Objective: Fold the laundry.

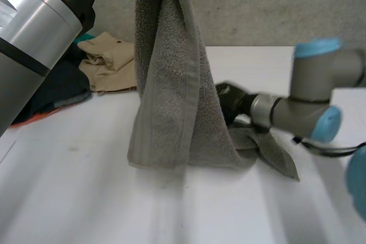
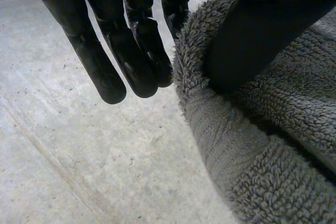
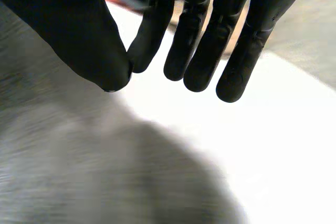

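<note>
The thick grey towel (image 1: pixel 171 84) hangs lengthwise from the left robot hand (image 2: pixel 131 51), pinched by the thumb. Its lower end rests mid-worktop (image 1: pixel 86 187). The right robot hand (image 3: pixel 210 40) is relaxed and holds nothing.

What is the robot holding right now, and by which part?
The left robot hand pinches the grey towel at its top, thumb against fingers, so it hangs down; the right robot hand holds nothing.
</note>
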Robot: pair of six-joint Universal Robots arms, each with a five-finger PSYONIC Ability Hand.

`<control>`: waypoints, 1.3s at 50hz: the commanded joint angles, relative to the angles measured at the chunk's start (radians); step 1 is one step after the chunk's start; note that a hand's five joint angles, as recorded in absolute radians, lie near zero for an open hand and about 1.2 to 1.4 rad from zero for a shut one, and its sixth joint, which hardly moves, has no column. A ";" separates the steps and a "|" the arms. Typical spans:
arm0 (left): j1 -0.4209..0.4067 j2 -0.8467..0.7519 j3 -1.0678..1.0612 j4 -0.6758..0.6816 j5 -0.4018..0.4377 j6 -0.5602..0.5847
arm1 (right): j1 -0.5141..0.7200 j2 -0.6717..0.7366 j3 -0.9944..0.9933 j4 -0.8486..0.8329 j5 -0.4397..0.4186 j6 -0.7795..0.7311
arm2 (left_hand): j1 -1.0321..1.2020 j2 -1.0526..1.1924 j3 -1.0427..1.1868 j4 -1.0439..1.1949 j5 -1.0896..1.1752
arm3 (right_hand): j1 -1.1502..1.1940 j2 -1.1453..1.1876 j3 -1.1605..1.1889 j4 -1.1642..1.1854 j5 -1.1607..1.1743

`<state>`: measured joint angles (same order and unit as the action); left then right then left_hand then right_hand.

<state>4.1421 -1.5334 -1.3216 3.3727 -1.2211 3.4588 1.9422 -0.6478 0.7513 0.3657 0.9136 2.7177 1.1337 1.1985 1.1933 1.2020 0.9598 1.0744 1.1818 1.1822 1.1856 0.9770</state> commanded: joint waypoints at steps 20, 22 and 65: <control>0.116 -0.045 -0.113 0.004 0.000 0.010 | -0.302 -0.531 0.530 -0.140 0.108 -0.124 | 0.263 0.198 0.203 0.194 0.262 | -0.377 -0.485 -0.485 -0.488 -0.454; 0.112 -0.042 -0.090 0.004 -0.001 0.008 | -0.278 -0.469 0.484 -0.134 0.114 -0.128 | 0.263 0.198 0.203 0.194 0.262 | -0.774 -0.881 -0.882 -0.885 -0.851; 0.204 -0.176 -0.274 -0.090 0.000 0.037 | -0.149 -0.515 0.589 0.177 0.458 -0.473 | 0.263 0.198 0.203 0.194 0.262 | 0.322 0.214 0.214 0.211 0.245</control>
<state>4.3315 -1.5793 -1.5502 3.3103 -1.2217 3.4738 1.8515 -1.1486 1.2963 0.4491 1.3821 2.3557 1.1337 1.2004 1.1962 1.2023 0.9598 1.0562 1.1806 1.1818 1.1861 0.9771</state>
